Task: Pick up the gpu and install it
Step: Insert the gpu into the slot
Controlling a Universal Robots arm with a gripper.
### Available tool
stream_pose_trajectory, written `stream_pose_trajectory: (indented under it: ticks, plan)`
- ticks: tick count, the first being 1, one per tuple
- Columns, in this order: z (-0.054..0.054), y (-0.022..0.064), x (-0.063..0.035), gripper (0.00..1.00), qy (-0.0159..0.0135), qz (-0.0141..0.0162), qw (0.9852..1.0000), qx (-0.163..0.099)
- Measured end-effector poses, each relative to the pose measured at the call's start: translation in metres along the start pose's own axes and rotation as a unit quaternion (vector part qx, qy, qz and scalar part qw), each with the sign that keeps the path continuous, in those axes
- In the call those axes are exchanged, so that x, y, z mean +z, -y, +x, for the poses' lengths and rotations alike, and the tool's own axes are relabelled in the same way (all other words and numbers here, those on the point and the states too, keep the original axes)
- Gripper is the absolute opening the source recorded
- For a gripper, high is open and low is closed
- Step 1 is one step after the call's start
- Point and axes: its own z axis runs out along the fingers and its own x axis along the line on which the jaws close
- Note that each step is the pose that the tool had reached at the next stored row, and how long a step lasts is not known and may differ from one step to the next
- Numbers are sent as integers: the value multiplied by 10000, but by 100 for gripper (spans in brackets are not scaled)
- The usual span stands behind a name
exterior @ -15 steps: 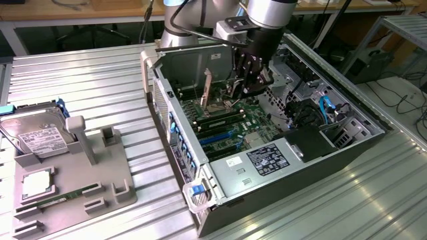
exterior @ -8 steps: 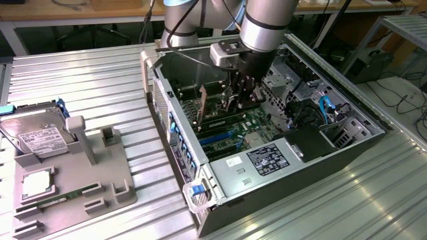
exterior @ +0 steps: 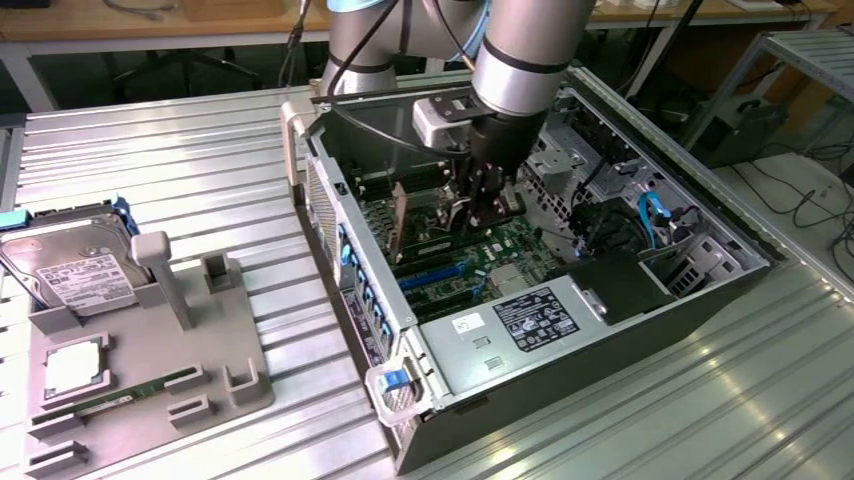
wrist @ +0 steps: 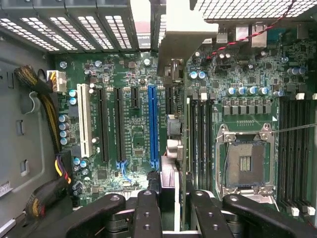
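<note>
Lowering the gpu (wrist: 174, 148) into the open computer case (exterior: 694, 270), we are at the install step. Our tool (wrist: 168, 208) is clamped on the card's upper edge, which stands edge-on just beside the blue slot (wrist: 153, 126) on the motherboard (wrist: 124, 74) (whether it is seated yet, we cannot tell). We judge that seating calls for exact alignment and a straight press.

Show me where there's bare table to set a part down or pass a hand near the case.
Bare ribbed table lies beyond the grey fixture, to the exterior view's left of the case, and in that view's lower right. The fixture-case strip is narrow. Inside the case is crowded, the claw gripping the gpu there.
</note>
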Motion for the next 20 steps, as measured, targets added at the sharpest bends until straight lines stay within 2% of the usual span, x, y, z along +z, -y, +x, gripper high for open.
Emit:
stream_pose_trajectory:
  ticks: [5,15,20]
  plan:
    - [52,-10,11,28,0,0,10000,-3]
    - [66,-130,50,28,1,0,10000,-10]
    - [111,-155,73,28,1,0,10000,-10]
